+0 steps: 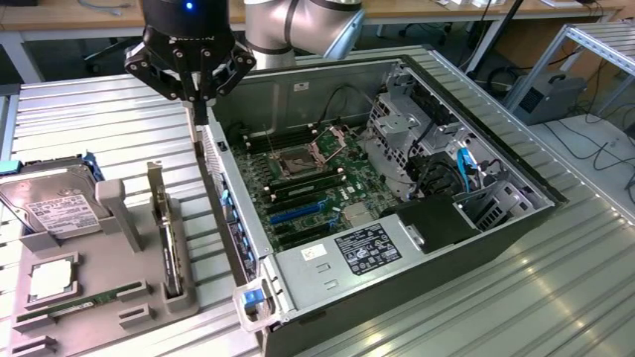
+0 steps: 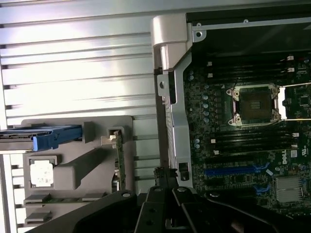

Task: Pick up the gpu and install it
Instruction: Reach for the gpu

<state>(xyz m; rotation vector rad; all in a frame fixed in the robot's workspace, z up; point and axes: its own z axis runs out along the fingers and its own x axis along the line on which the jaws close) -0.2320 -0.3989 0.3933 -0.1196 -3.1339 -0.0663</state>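
An open computer case (image 1: 417, 312) lies on its side on a ribbed metal counter (image 1: 119, 126), its green motherboard (image 1: 297, 186) exposed. A robot arm (image 1: 297, 22) hangs above the case wall on the exterior view's left, near the far corner. Its black jaws are pressed together and hold nothing.

Beside the case, on the exterior view's left of that wall, sits a grey holder (image 1: 94, 327). The gpu (image 1: 166, 245) stands on edge in the holder slot nearest the case, its metal bracket end pointing up, apart from the jaws. Farther from the case, the holder also carries a hard drive (image 1: 50, 204), a square processor chip (image 1: 50, 279) and a slim RAM stick (image 1: 85, 305).

In the wrist view the gpu (image 2: 118, 160) shows edge-on, just beside the case wall (image 2: 172, 111).
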